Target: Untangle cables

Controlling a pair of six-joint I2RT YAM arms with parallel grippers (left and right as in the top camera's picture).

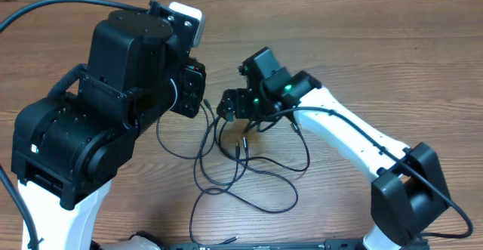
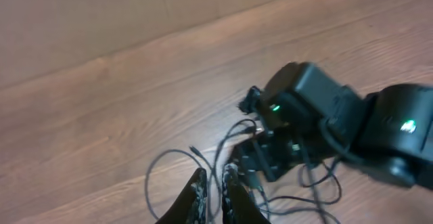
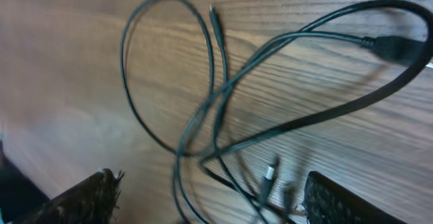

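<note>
Surface: brown wood-grain table (image 1: 377, 38).
Cables: the cables (image 1: 249, 171) sprawl mid-table in loose, crossing loops between both arms.
Left gripper (image 2: 213, 198): closed, fingers nearly together high above the table.
Right gripper (image 3: 210, 183): jaws wide apart above the strands.
In the way: the left arm (image 1: 98, 114) hides part of the table from overhead.

Wood-grain table (image 1: 392, 61), mid-brown, fills the overhead view edge to edge. Grain runs approx. left-right. From left wrist cam a seam (image 2: 135, 48) crosses diag. – beyond it a paler, plainer surface (image 2: 101, 14), wall or board, can't tell. Light soft & even – shadows weak, faint sheen on the wood.
</note>
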